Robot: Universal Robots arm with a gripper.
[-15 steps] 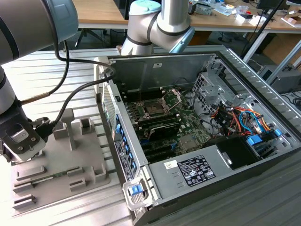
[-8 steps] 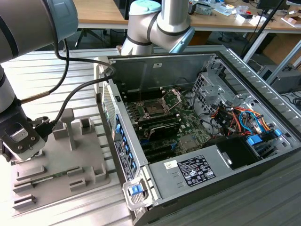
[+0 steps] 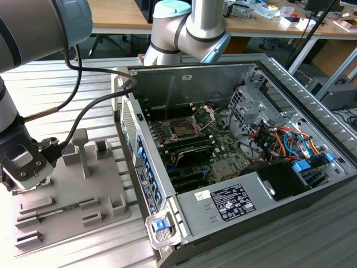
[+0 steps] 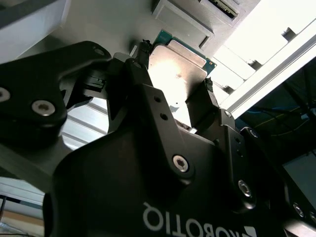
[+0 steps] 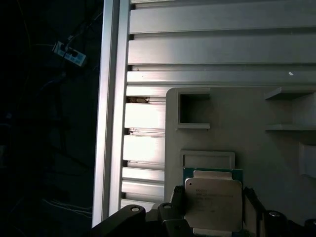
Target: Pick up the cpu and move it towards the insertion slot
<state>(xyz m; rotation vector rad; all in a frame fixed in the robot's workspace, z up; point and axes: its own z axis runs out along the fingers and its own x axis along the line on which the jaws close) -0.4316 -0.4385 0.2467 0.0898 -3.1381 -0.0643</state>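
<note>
Black gripper (image 4: 175, 71) body blocks much of the second wrist view, its fingers clamped on two opposite edges of the cpu (image 4: 178, 61); ribbed aluminium table (image 3: 61, 78) runs off frame; open computer case (image 3: 262, 218) stands well apart, toward the exterior view's right; grey tray (image 3: 78, 190) lies below the gripper, partly hidden by it; insertion slot (image 3: 184, 127) sits on the case's green board; white label (image 3: 231, 204) on the case and print on the cpu lid both too small to read.

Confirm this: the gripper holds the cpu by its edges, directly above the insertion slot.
Not above the insertion slot. The gripper holds the cpu by its edges above the grey tray, outside the computer case; the exterior view shows the slot well toward its right.
</note>
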